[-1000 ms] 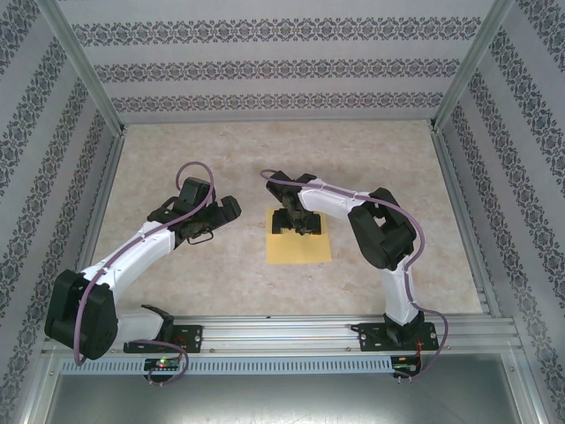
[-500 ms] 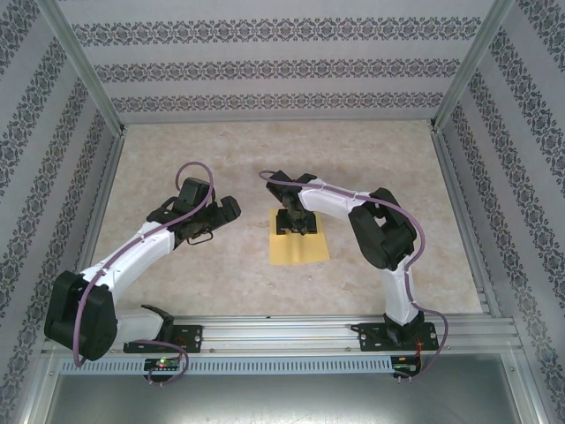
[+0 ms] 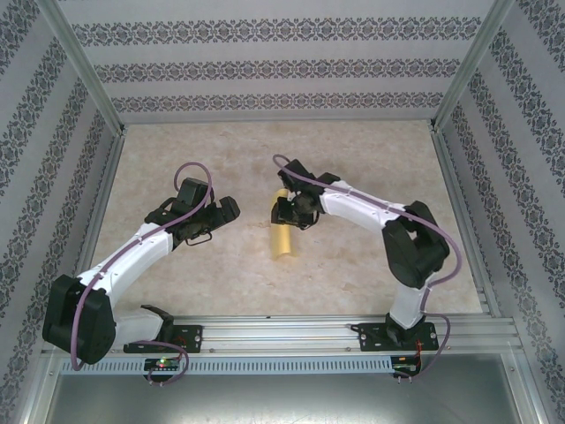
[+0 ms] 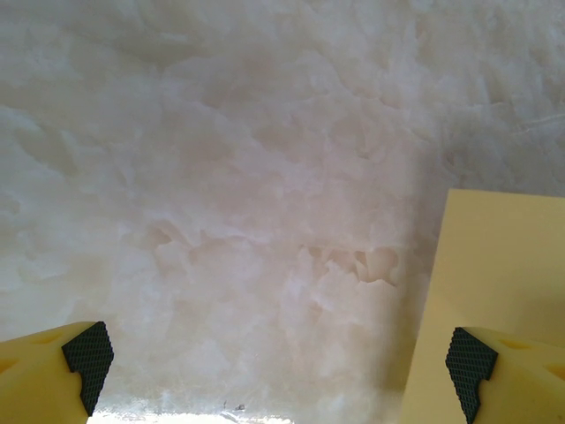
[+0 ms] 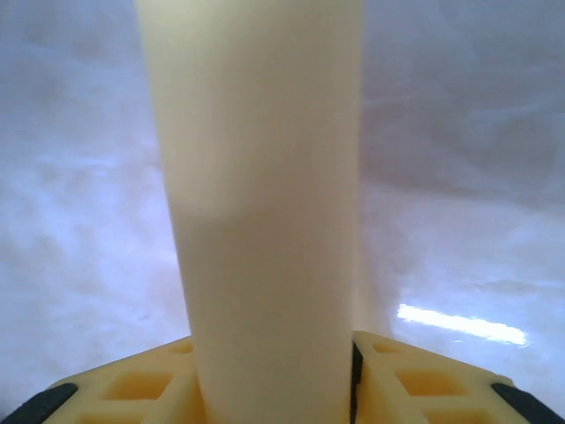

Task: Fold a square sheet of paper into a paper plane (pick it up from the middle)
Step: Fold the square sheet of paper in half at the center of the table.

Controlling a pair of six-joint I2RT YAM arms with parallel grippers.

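The square sheet of paper (image 3: pixel 282 237) is held near the middle of the table (image 3: pixel 371 274), pinched near its middle by the right gripper (image 3: pixel 290 218), whose fingers are closed onto it. From above, the sheet is seen as a narrow pale yellow strip, bowed into a curve along its length rather than lying flat, with its near end pointing towards the arm bases; whether that end touches the table cannot be told. In the right wrist view the sheet (image 5: pixel 256 177) is shown as a smooth, rounded column of plain yellow paper with no marks and no sharp crease, rising from between the yellow fingers (image 5: pixel 141 389) of the right gripper (image 5: pixel 274 393), which are pressed against it on both sides. The left gripper (image 3: pixel 224 210) is held just to the left of the sheet and apart from it, with its fingers spread wide and nothing between them. In the left wrist view the black pads (image 4: pixel 88 353) of the left gripper (image 4: pixel 278 371) are seen far apart over bare marbled tabletop (image 4: pixel 221 177), and a flat part of the sheet (image 4: pixel 499 265), with straight edges and one clean corner, is seen at the right side.
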